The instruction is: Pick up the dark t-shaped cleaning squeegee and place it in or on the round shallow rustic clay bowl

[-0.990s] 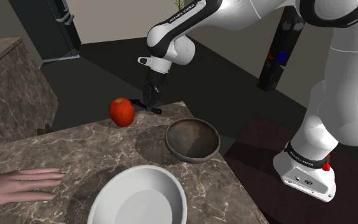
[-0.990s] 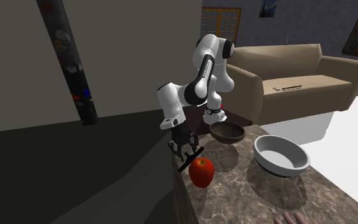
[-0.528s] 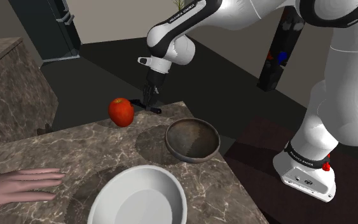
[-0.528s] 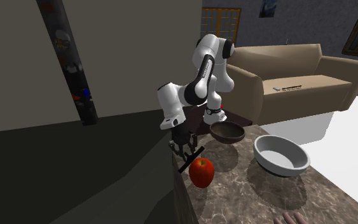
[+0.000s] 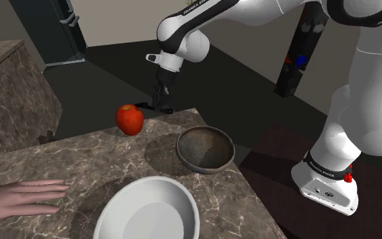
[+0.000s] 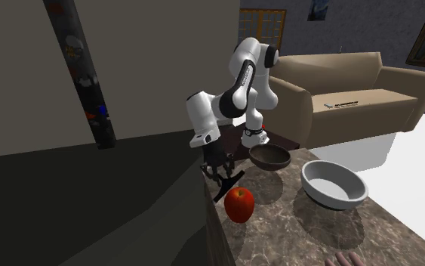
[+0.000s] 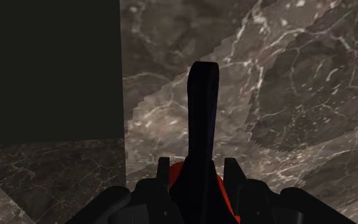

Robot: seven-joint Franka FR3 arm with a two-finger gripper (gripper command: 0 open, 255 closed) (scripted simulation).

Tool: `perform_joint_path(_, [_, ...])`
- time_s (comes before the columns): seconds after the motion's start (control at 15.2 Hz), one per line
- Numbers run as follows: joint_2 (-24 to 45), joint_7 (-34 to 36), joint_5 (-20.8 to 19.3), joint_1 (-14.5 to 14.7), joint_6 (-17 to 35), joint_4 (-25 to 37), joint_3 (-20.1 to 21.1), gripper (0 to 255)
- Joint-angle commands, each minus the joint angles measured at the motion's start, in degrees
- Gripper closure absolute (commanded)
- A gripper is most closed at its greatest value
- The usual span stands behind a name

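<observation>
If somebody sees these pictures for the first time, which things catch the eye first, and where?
The bright red apple at the far edge of the marble counter draws the eye first, with the black gripper beside it, shut on the dark squeegee. Next come the white bowl at the shoulder view's bottom and a human hand lying on the counter at its lower left.

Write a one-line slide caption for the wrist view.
Black gripper clasps the dark squeegee over the marbled counter.

A round red apple (image 5: 129, 119) sits by one edge of the brown veined marble countertop (image 5: 81, 153) — a wide, shallow white bowl (image 5: 148, 210) lies well apart, near the opposite edge.
</observation>
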Motion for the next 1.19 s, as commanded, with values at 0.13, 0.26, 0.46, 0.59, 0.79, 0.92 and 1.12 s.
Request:
perform_joint_path(0.13, [-1.43, 1.89, -1.37, 0.13, -2.05, 1.09, -0.34, 255])
perform_joint_path(0.26, [-2.11, 2.76, -2.01, 0.16, -3.07, 1.66, -0.5, 255])
perform_joint_path(0.46, [-3.05, 4.05, -2.91, 0.2, -4.65, 2.62, -0.71, 255])
perform_joint_path(0.59, [-3.63, 4.89, -3.49, 0.21, -5.72, 3.32, -0.84, 255])
perform_joint_path(0.79, [-4.42, 6.13, -4.3, 0.21, -7.37, 4.48, -1.02, 255])
perform_joint_path(0.92, [-4.9, 6.94, -4.81, 0.2, -8.48, 5.32, -1.12, 255])
perform_joint_path(1.12, [-5.53, 8.12, -5.53, 0.18, -10.19, 6.68, -1.27, 255])
